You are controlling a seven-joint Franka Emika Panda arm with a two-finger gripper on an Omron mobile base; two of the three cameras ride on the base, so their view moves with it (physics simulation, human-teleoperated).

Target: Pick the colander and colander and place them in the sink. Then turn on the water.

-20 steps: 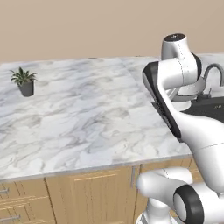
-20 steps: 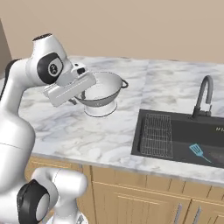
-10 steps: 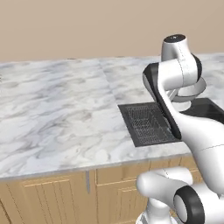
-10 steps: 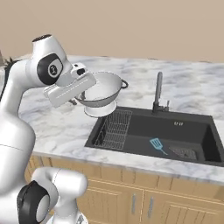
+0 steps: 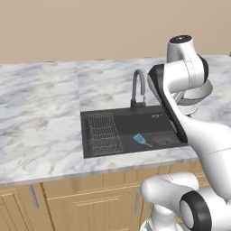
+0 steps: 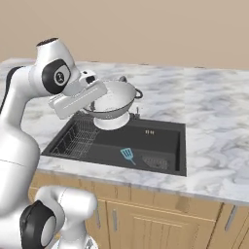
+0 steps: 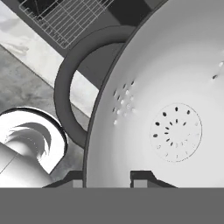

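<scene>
Gripper point(image 7: 107, 177) clamped on the rim of the whitish colander point(image 6: 114, 99), jaws about half open, one fingertip on each side of the rim at 6 o'clock in the hand view. Colander held upright in the air, clear of everything below, above the left half of the sink point(image 6: 160, 138) in the right base view. Dark loop handle at 9 o'clock of the bowl in the hand view; perforated floor of the bowl at 3 o'clock.

Below the colander, inside the basin: wire dish rack point(image 6: 78, 138) along the left wall; blue spatula point(image 6: 127, 155) lying flat on the basin floor near the front wall, just left of the grated drain point(image 6: 156, 162). Rack, spatula and drain apart from one another.

Behind the colander: dark gooseneck tap point(image 5: 137, 88) upright at the back edge of the sink, at 12 o'clock of the basin in the left base view, largely hidden by the bowl in the right base view.

Around the sink: marble surface point(image 6: 214, 116), wooden cabinet fronts point(image 6: 160, 219) beneath, beige wall point(image 6: 146, 29) at the far end.
</scene>
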